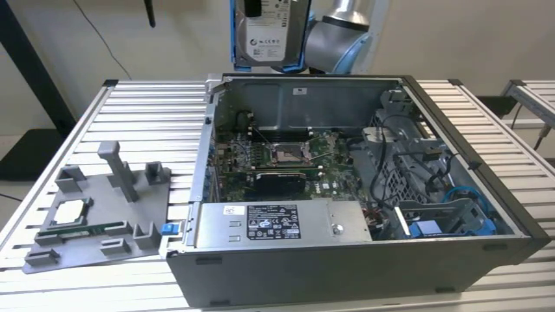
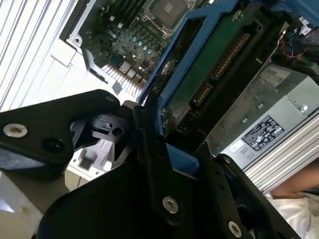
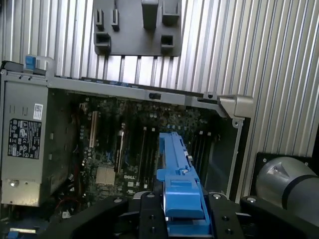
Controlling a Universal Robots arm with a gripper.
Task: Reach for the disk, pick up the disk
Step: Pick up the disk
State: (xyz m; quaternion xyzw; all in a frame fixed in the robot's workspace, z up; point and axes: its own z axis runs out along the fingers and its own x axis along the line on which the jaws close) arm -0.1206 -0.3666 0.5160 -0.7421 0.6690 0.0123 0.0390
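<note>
Disk [image 1: 270,34] clamped between fingers [image 2: 154,159] — blue frame edge pinched, held high above open computer case [image 1: 347,276].

Gripper [image 2: 175,145] — black fingers [image 2: 149,149] closed on either side of the disk [image 2: 209,64], clamping its blue carrier frame [image 2: 182,160]. Disk tilted, green circuit-board face toward the camera, connector row along one edge. Beyond it, the open computer case [image 2: 75,31] — motherboard [image 2: 132,47] with processor socket [image 2: 167,7] on its floor, grey labelled power supply [image 2: 271,127] against one wall. Ribbed metal table [image 2: 27,45] outside the case's rim.
</note>
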